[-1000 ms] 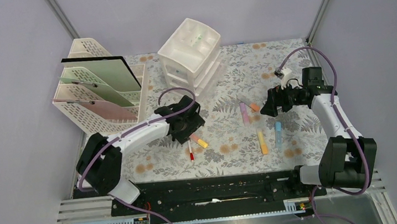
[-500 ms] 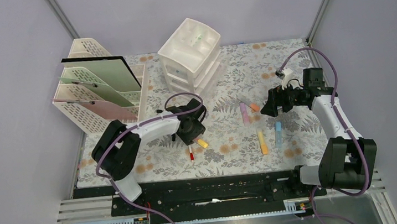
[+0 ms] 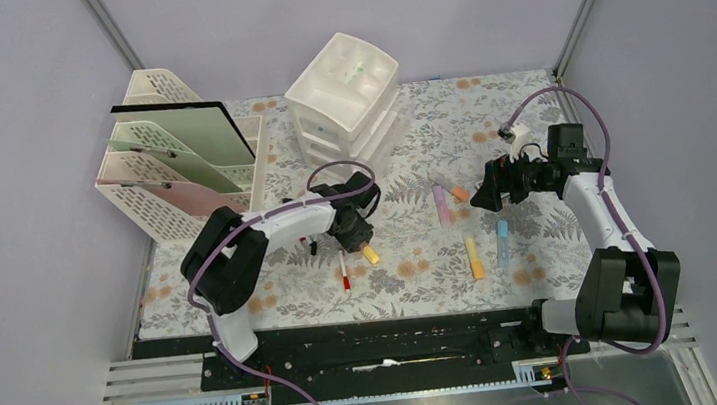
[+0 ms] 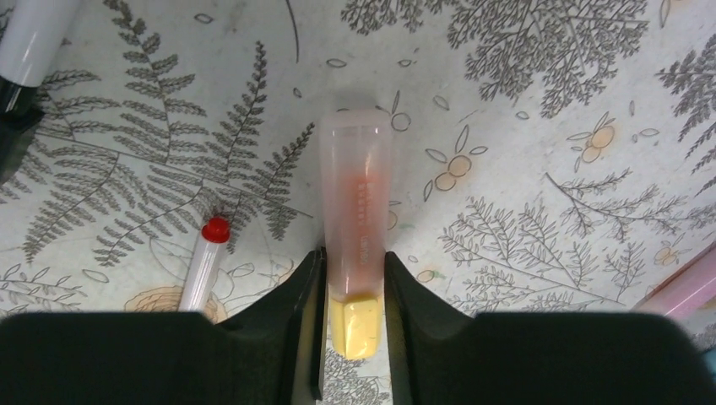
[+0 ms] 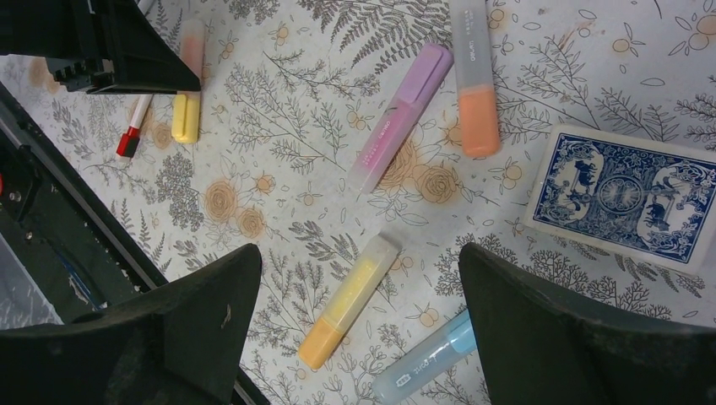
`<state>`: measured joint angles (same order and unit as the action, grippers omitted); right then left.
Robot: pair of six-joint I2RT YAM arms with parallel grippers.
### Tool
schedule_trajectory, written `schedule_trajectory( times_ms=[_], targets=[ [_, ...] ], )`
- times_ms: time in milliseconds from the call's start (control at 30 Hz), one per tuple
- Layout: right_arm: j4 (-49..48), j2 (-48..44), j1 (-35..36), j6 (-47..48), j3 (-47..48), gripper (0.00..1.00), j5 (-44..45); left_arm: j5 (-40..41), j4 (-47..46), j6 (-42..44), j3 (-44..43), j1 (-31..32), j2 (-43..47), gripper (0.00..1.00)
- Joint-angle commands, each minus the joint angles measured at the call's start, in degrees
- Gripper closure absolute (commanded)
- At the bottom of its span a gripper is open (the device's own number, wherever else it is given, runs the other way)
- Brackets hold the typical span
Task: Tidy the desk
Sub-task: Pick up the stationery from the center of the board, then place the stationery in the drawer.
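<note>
The desk (image 3: 408, 137) is covered in a pale fern-print cloth. My left gripper (image 4: 353, 257) is low over it, its jaws pressed against both sides of a pink highlighter with a yellow cap (image 4: 355, 186). The cap (image 3: 370, 255) pokes out below my left gripper (image 3: 352, 228) in the top view. A red-capped pen (image 4: 205, 257) lies just left of it. My right gripper (image 5: 359, 253) hangs open above a yellow-orange highlighter (image 5: 350, 304) and a blue one (image 5: 426, 363), holding nothing.
A purple highlighter (image 5: 401, 114), an orange one (image 5: 477, 84) and a blue card deck (image 5: 625, 194) lie under the right arm. A white drawer unit (image 3: 344, 98) stands at the back centre. A cream file rack (image 3: 179, 161) with folders is at the back left.
My left gripper has come down over the pink highlighter, and its jaws have closed from wide open onto it. The right arm has hardly moved.
</note>
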<state>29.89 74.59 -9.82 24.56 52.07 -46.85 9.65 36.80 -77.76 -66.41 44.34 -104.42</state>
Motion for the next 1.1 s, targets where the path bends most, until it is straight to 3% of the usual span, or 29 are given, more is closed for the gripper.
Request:
schedule_trajectory(
  times_ms=[0, 367, 800, 933, 1067],
  targets=[
    [-0.93, -1.77, -0.46, -0.35, -0.05, 0.06, -1.82, 2.14, 3.07, 2.41, -2.54, 0.22, -2.93, 0.79],
    [-0.97, -1.87, -0.55, -0.39, -0.13, 0.06, -4.03, 6.47, 1.81, 20.37, -3.1, 0.56, 2.46, 1.0],
    [-1.04, -0.16, -0.5, -0.56, 0.46, 0.06, -5.64, -5.29, -19.5, 46.99, 13.49, 0.56, 27.75, 1.0],
    [-1.3, 0.36, -0.55, -0.89, 0.53, 0.06, -6.12, -7.58, -21.39, 56.95, 13.49, 0.43, 33.37, 1.0],
    [-1.35, 0.9, -0.54, -1.02, 0.88, 0.06, -6.45, -9.34, -21.08, 67.1, 8.11, 0.33, 33.8, 1.0]
  ],
)
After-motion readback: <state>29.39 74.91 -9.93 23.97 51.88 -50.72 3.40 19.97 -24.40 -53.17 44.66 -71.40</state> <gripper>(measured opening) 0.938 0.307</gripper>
